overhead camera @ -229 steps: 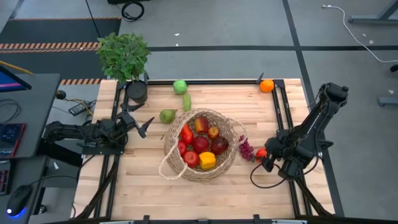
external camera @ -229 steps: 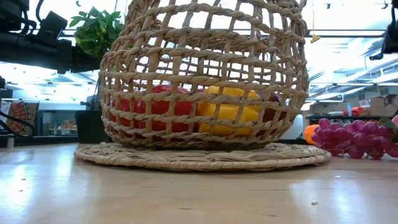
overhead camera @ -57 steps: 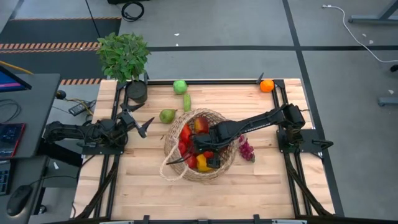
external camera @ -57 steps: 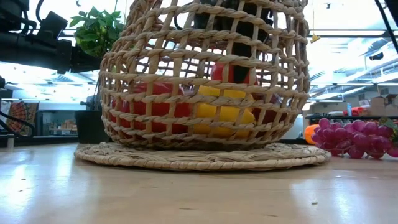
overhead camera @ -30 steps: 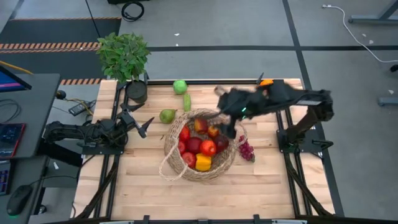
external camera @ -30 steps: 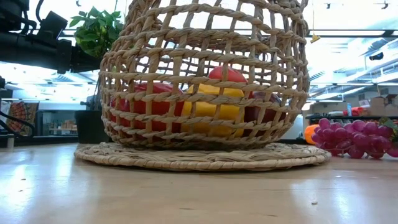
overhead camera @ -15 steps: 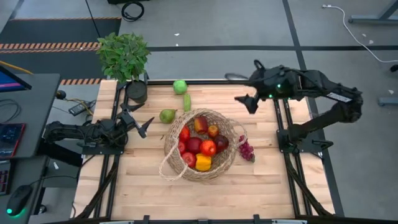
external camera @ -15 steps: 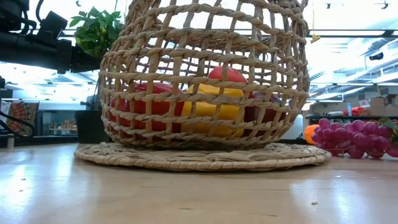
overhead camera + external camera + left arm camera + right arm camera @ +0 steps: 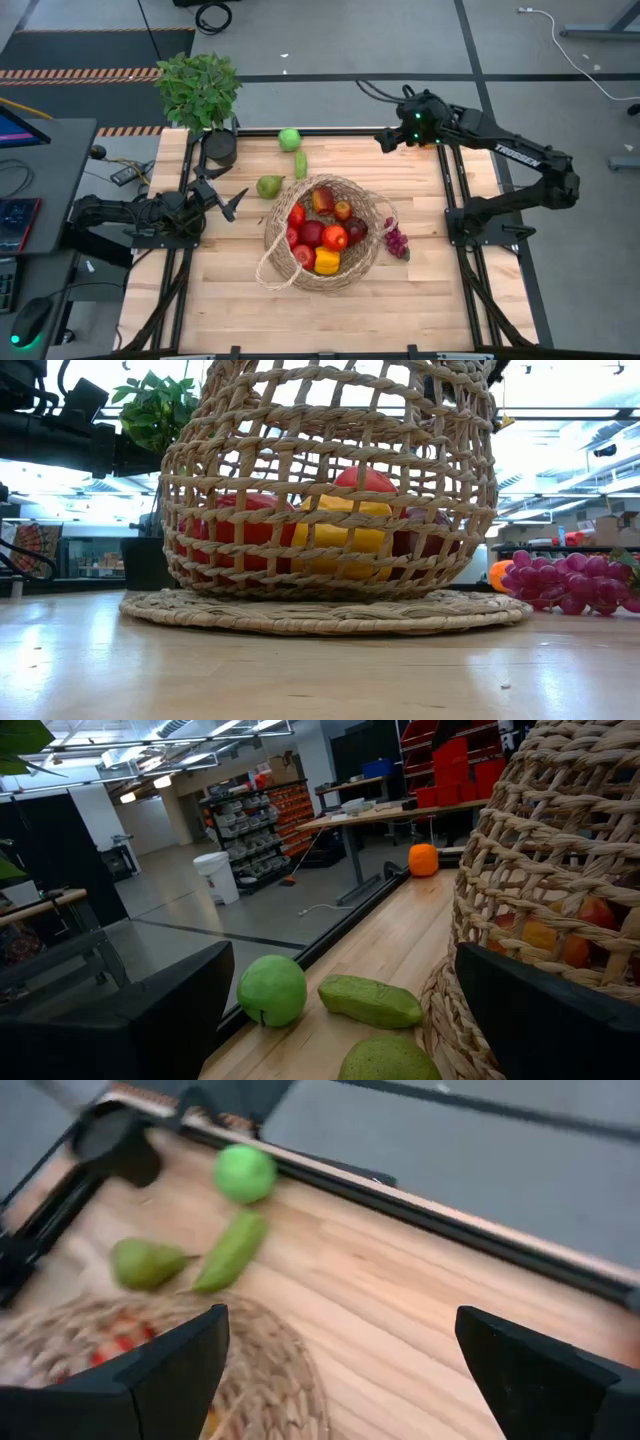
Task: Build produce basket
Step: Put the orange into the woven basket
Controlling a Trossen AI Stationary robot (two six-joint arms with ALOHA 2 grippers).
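The wicker basket stands mid-table holding red, yellow and orange produce. A green apple, a long green vegetable and a green pear lie on the table beyond the basket's far left side. A purple grape bunch lies at its right side. An orange sits at the far right corner. My right gripper is open and empty, high over the table's far edge. My left gripper is open and empty, left of the pear.
A leafy potted plant in a dark pot stands at the far left corner. Black rails run along the table's sides. Bare wood lies near the front edge.
My right gripper has pulled away from above the basket's far right rim, going up and toward the table's far edge, empty. The produce in the basket has gained a red fruit.
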